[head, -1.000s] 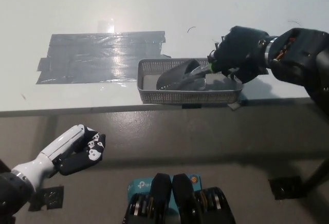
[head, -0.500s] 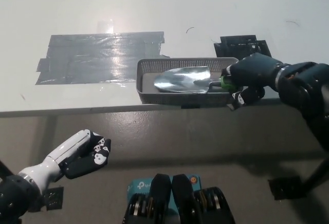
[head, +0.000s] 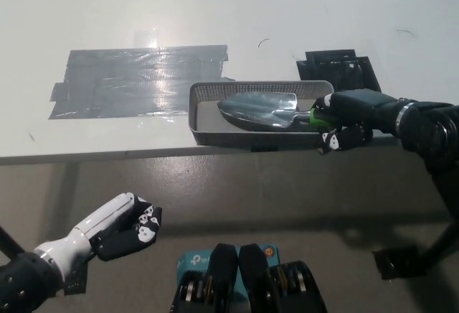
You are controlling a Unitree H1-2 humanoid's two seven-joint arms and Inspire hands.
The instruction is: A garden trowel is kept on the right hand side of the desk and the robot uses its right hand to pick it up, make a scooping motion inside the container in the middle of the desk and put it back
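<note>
A garden trowel [head: 259, 110] with a shiny metal blade and a green handle lies nearly flat over a grey mesh container [head: 204, 132] at the desk's front edge. My black right hand [head: 349, 118] is shut on the trowel's handle just right of the container, with the blade pointing left inside the basket. My white left hand [head: 123, 225] rests below the desk edge at the lower left, its fingers curled.
A patch of grey tape [head: 136, 80] covers the white desk [head: 215, 11] left of the container. A black tape patch [head: 337, 67] lies behind my right hand. The floor below the desk edge is grey.
My right hand lowered and moved right from above the container's far right, and the trowel blade went from tilted up to lying flat in the container. The left hand drifted slightly lower.
</note>
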